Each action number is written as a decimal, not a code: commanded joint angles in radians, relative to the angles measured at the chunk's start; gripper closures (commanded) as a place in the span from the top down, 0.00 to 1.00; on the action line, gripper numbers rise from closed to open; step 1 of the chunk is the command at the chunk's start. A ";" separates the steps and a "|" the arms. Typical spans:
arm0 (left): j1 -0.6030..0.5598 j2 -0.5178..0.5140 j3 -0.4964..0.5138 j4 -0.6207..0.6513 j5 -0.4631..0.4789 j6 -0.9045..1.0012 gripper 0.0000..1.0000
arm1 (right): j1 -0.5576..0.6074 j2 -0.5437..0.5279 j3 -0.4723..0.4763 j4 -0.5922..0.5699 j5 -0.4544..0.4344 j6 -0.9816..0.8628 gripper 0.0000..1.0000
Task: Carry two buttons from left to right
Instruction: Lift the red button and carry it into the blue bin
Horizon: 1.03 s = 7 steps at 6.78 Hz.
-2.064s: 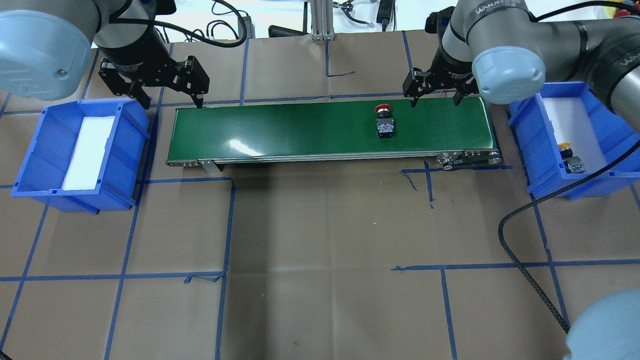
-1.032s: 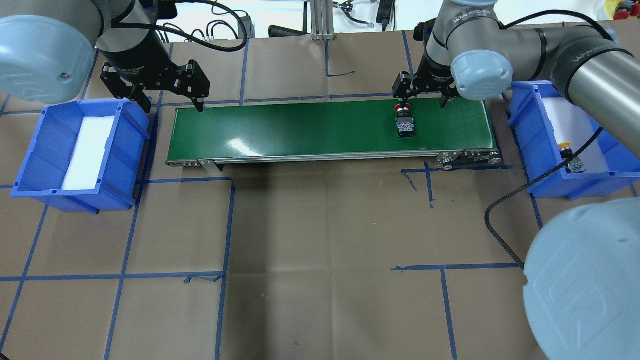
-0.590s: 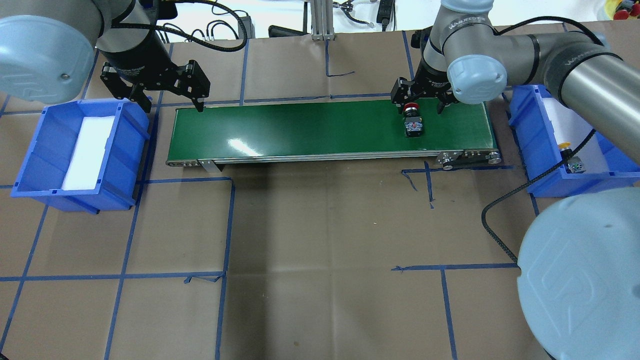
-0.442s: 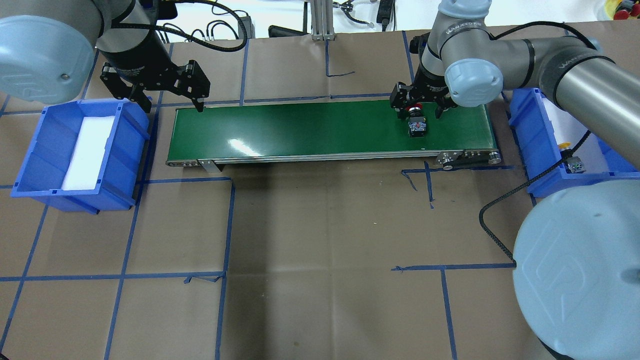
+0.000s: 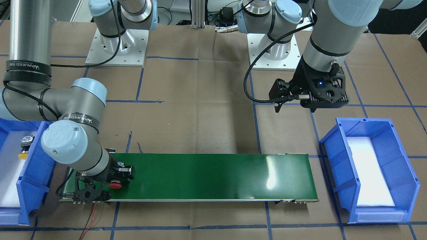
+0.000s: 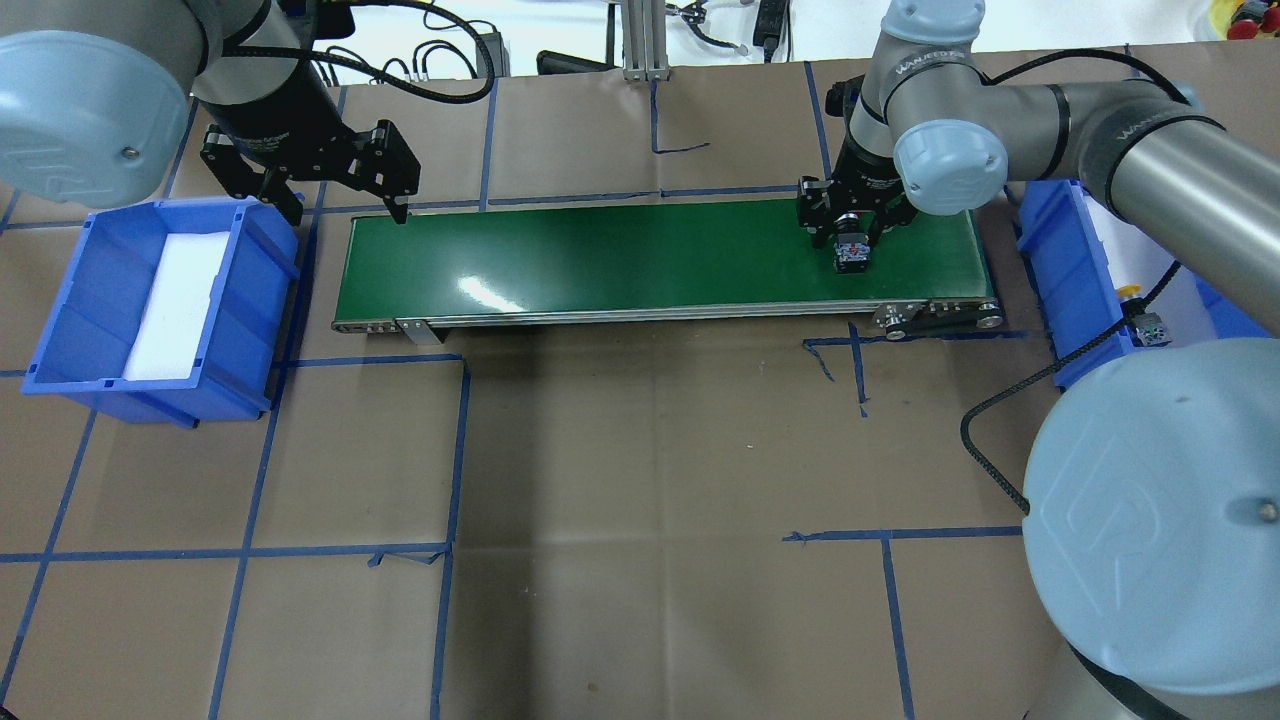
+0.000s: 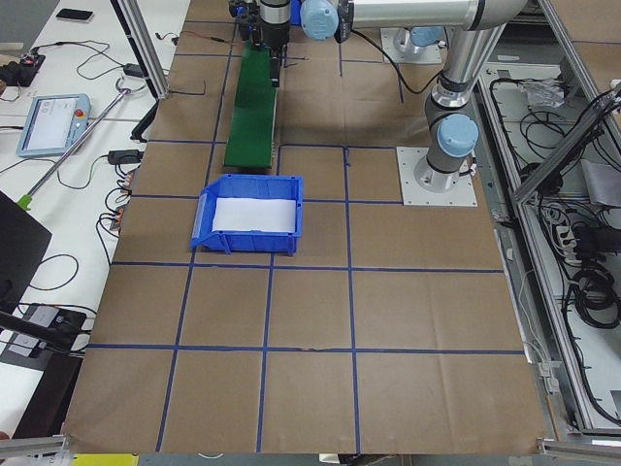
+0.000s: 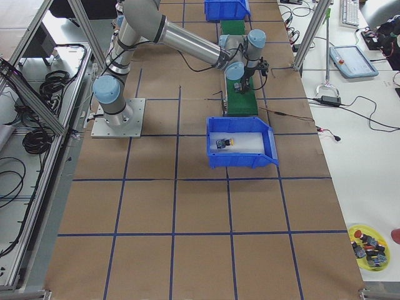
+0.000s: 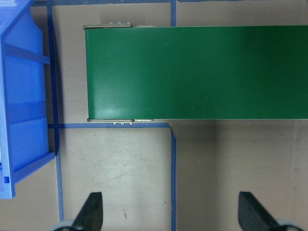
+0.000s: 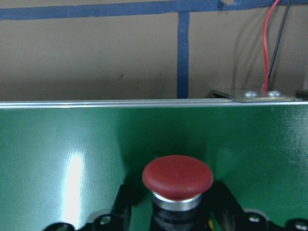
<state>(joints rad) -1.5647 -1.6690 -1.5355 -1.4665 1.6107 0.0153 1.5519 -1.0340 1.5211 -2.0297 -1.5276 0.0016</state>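
Right now the right gripper (image 6: 848, 228) is down on the green belt (image 6: 620, 260), near the end of the belt on the robot's right side. Its two fingers (image 10: 122, 204) are still wide apart and starting to close around the red button (image 10: 177, 177) from both sides, just under its round red cap. The button sits on the belt, close to the belt's far edge.

Over by that end stands the right blue bin (image 5: 33, 180). The yellow button (image 5: 25, 146) lies inside it on the white bottom, up near one end of the bin. The bin and the belt end are near each other but do not touch.

At the other end, the left gripper (image 9: 168, 195) hangs in the air with nothing in it. Its fingers (image 9: 94, 211) are spread wide apart. It is near the corner of the belt on the robot's left, between the belt and the left blue bin (image 6: 80, 290). That bin has a white pad (image 6: 175, 305) in it, and I see no button there.

Brown paper (image 6: 640, 450) covers the whole table, with blue tape lines (image 6: 450, 450) marking big squares on it.
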 commanded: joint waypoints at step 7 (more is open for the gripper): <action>-0.003 0.006 0.002 -0.018 -0.055 -0.003 1.00 | -0.416 -0.120 -0.291 0.412 -0.006 -0.454 0.04</action>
<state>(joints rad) -1.5671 -1.6652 -1.5316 -1.4789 1.5812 0.0149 1.2273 -1.1620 1.2582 -1.6221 -1.5326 -0.3096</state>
